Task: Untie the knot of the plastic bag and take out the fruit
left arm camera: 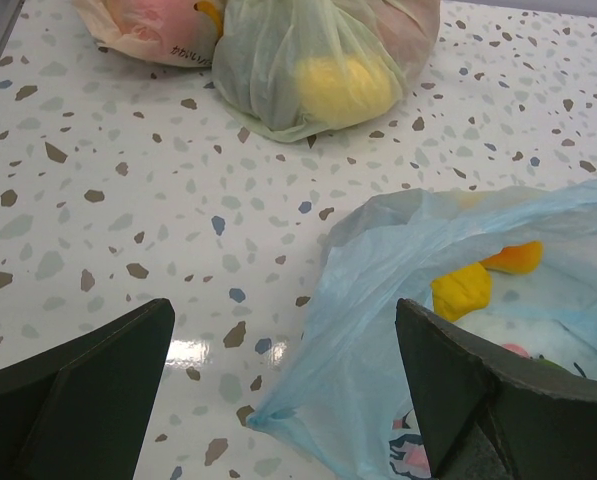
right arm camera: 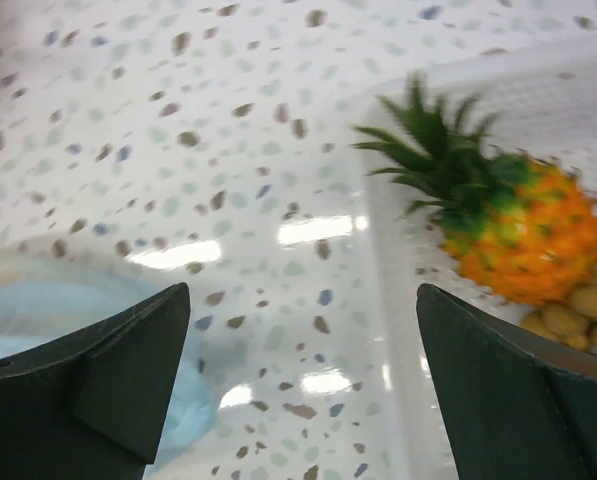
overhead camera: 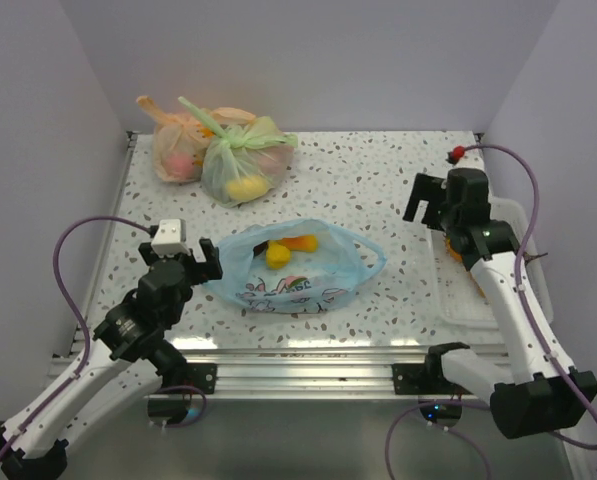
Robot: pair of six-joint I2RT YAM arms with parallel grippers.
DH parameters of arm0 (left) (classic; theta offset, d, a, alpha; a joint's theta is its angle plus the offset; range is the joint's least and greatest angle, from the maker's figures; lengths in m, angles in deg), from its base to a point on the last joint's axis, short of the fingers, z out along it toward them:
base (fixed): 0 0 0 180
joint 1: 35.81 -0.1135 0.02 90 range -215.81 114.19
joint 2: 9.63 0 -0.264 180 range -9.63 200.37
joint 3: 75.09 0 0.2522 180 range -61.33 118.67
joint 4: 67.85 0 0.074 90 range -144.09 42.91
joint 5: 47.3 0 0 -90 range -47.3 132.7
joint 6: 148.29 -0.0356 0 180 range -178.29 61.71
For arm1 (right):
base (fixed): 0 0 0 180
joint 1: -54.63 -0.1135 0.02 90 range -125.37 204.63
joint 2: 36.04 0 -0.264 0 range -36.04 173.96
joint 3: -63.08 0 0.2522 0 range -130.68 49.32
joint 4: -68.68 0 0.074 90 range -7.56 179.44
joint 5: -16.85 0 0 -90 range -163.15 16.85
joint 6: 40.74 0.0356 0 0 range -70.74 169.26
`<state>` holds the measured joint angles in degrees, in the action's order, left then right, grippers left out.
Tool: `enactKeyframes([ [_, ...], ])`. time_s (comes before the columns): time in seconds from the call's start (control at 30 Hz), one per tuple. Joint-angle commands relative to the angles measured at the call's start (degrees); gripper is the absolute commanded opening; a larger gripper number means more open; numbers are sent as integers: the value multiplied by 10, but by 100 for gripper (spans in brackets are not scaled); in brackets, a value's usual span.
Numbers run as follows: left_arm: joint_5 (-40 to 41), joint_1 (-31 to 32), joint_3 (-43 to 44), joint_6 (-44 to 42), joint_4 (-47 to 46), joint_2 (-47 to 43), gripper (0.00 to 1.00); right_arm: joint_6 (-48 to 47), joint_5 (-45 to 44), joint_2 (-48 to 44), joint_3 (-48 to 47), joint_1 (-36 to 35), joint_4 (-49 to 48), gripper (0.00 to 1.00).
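Note:
The light blue plastic bag [overhead camera: 298, 272] lies mid-table with its mouth gaping; the knot is out of view. Inside it show a yellow fruit [overhead camera: 277, 256] and an orange piece [overhead camera: 301, 242], seen in the left wrist view as the yellow fruit [left arm camera: 461, 290] and orange piece [left arm camera: 515, 257]. My left gripper [overhead camera: 183, 264] stands open at the bag's left edge, a corner of the bag [left arm camera: 368, 340] below and beyond its fingers, untouched. My right gripper [overhead camera: 430, 215] hangs open and empty over the table beside the tray. The pineapple [right arm camera: 523, 235] and tan berries [right arm camera: 578, 315] lie in that tray.
A clear plastic tray [overhead camera: 478, 305] sits at the right edge. A tied green bag [overhead camera: 243, 160] and a tied orange bag [overhead camera: 178, 145] with fruit inside rest at the back left. White walls close the back and sides.

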<state>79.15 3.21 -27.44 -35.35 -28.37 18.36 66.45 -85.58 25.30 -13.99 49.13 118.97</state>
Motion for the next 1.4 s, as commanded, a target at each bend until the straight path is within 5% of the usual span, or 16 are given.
enactKeyframes([
  [0.0, 2, -3, -1, -8, -32, 4, 98, -26, 57, -9, -30, -76, -6, 99],
  [0.23, 2, -2, -1, -8, -33, 14, 98, -34, 57, 36, -31, -332, -57, 97],
  [0.5, 0, -2, -1, -8, -36, 18, 98, -50, 89, 192, -56, -504, -124, 97],
  [0.97, 0, -2, -2, -11, -38, 16, 100, 175, -107, 373, -45, -522, -310, 99],
  [1.37, 2, -4, -3, -13, -40, 11, 100, 224, -190, 477, -81, -522, -364, 97],
])
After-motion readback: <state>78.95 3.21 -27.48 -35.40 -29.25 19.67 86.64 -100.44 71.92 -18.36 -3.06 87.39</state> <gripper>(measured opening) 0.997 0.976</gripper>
